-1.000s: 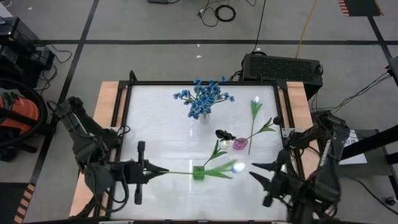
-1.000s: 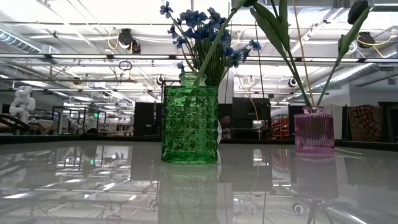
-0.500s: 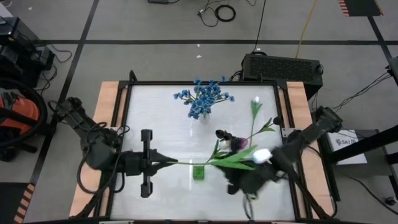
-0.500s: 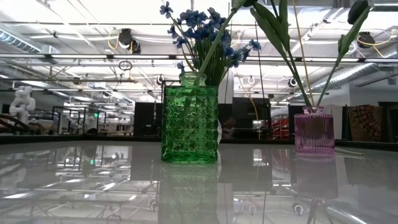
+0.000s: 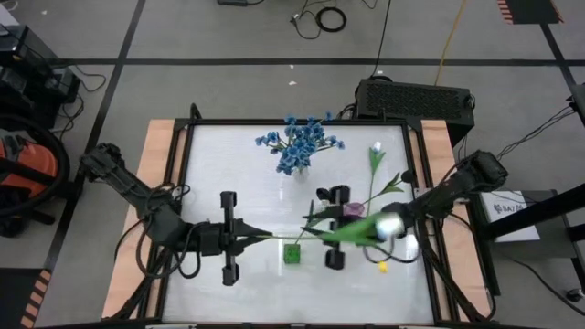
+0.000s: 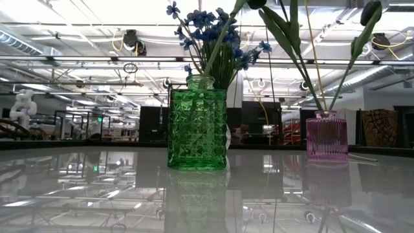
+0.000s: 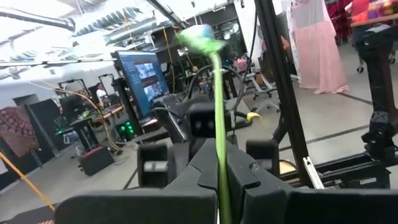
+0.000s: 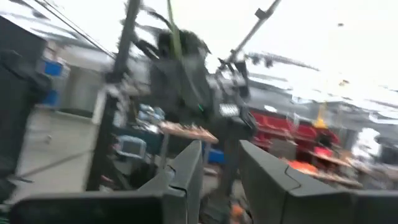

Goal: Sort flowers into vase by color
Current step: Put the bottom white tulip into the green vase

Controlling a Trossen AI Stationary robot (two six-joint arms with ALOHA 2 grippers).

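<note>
My left gripper [image 5: 254, 236] [image 7: 219, 180] is shut on a white tulip's stem. The flower lies level over the green vase [image 5: 292, 253] [image 6: 197, 129], its white bud [image 5: 388, 225] [image 7: 199, 36] toward the table's right. My right gripper [image 5: 309, 230] [image 8: 217, 163] is open and faces the left one, at the stem's leafy middle; no touch shows. The pink vase [image 5: 352, 211] [image 6: 326, 134] holds a dark bud [image 5: 324, 196] and another stem; a white-budded stem [image 5: 375, 163] lies beside it. The blue blossoms [image 5: 300, 144] stand near the far edge. My left gripper pinches the tulip's bare stem near its cut end [image 7: 217, 140] between both fingers. The fingers come level from the table's left and lie along the stem. The flower is lifted clear, held about level, and reaches right above the green vase.
The glossy white table has a dark frame [image 5: 183, 183] and wooden side boards [image 5: 155, 155]. The green and pink vases stand close together at the middle, under both grippers. Bare tabletop [image 5: 228, 164] lies on the left half. A black box [image 5: 416, 96] sits beyond the far edge.
My right arm has swung from the near right corner toward the table's middle and now faces the left gripper at the flower. My left gripper has moved right with the stem, so the white bud has shifted right and slightly toward the far edge.
</note>
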